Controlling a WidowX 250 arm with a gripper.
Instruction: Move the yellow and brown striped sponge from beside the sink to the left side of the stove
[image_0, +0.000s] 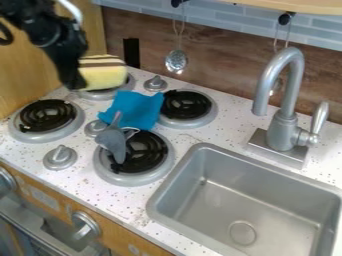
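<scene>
Beside the sink (257, 200), speckled white counter (123, 198).

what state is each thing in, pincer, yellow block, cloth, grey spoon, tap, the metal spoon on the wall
Pincer: against the yellow block, grip unclear
Yellow block: over the back left burner
Blue cloth: crumpled
Grey spoon: lying across the front right burner
Tap: lever raised
Metal spoon: hanging
</scene>
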